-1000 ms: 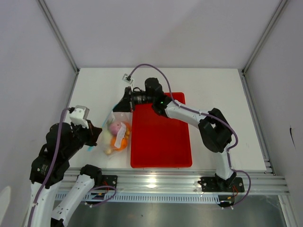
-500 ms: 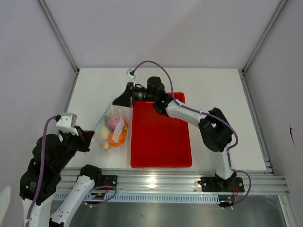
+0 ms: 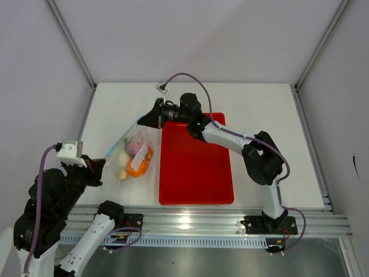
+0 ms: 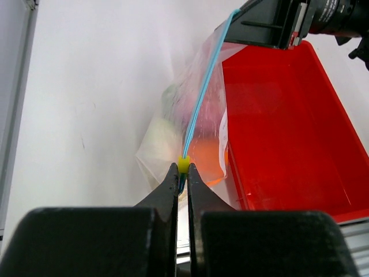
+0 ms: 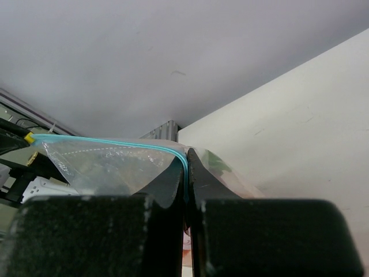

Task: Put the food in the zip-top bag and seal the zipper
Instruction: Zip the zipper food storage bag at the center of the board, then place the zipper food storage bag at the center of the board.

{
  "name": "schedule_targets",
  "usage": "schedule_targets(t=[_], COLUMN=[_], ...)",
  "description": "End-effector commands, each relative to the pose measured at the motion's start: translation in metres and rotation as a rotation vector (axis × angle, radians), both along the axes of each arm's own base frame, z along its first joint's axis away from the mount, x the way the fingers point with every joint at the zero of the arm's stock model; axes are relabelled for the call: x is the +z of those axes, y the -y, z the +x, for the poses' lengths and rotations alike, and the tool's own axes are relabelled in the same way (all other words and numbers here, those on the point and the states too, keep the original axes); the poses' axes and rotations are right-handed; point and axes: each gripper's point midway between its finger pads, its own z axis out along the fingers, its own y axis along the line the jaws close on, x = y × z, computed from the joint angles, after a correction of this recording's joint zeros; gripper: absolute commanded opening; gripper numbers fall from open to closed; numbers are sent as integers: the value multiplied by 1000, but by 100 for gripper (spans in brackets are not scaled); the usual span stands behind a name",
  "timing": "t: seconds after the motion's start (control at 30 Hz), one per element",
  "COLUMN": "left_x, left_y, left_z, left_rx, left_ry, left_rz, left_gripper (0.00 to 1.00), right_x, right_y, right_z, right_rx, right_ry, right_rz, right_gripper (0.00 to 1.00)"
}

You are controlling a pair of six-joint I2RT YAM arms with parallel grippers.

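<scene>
White table [image 3: 259, 115], matt; pale grey wall panels [image 3: 190, 40] on three sides; aluminium rail [image 3: 196, 222] along the near edge at 6 o'clock.

Zip-top bag [image 3: 130, 151]: clear floppy plastic, held up between the two arms, just at 9 o'clock of the red tray [image 3: 196, 167]. Its lower part sags toward the table; whether it rests there cannot be told.

Zipper [image 4: 203, 92]: thin blue strip, drawn taut in a straight line running from 7 o'clock to 1 o'clock in the overhead view. A small yellow tab [image 4: 183, 164] sits at its near end.

Food [image 3: 137, 161]: bunched in the bottom of the bag. An orange piece [image 3: 145, 168] and a pink-purple piece [image 3: 137, 149] can be made out, with paler pieces at 9 o'clock of them. Count and kinds cannot be settled; the left wrist view gives only smeared colours through the plastic.

Left gripper [image 4: 182, 171]: fingers pressed together, pinching the zipper at the yellow tab. The arm behind it is cut off at the picture's lower left.

Right gripper [image 5: 185, 168]: fingers closed on the zipper's far end, at the bag's 12 o'clock corner, beside the tray's far-left corner. Overhead, the fingertips are in view.
</scene>
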Motion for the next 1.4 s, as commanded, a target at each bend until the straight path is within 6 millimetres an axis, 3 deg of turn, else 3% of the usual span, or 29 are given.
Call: schedule_targets(t=[0.0,0.1,0.37,0.53,0.7,0.77,0.93,1.0,1.07,1.17,1.27,1.3,1.37], left_x=[15,15,1,-7,1,8,40,52,61,64,63,61,67], left_y=[-18,-18,-17,-13,-7,-4,17,29,39,59,80,88,107], left_z=[-8,-7,16,33,45,45,40,32,31,31,34,38,38], left_rx=[64,68,109,142,136,125,1,-81,-130,-237,-344,-374,-478], left_ry=[45,48,92,31,38,64,162,206,238,228,204,183,186], left_rz=[26,27,13,4,-16,-34,-98,-133,-159,-184,-200,-205,-239], left_gripper=[1,1,1,1,1,1,1,1,1,1,1,1,0], right_x=[22,18,11,11,17,18,35,54,61,94,99,119,122], right_y=[8,3,-26,-40,-51,-52,-40,-27,-11,26,54,68,86], right_z=[35,30,-19,-42,-71,-70,-58,-51,-38,-27,-16,-23,-17], right_rx=[-116,-94,-4,-2,52,52,-6,-56,-104,-204,-314,-341,-427], right_ry=[43,42,10,-65,-53,-45,35,83,89,123,162,193,217], right_rz=[63,40,-38,-57,-61,-59,-53,-43,-40,-10,-46,-27,-67], right_gripper=[0,0,0,0,0,0,0,0,0,0,0,0,0])
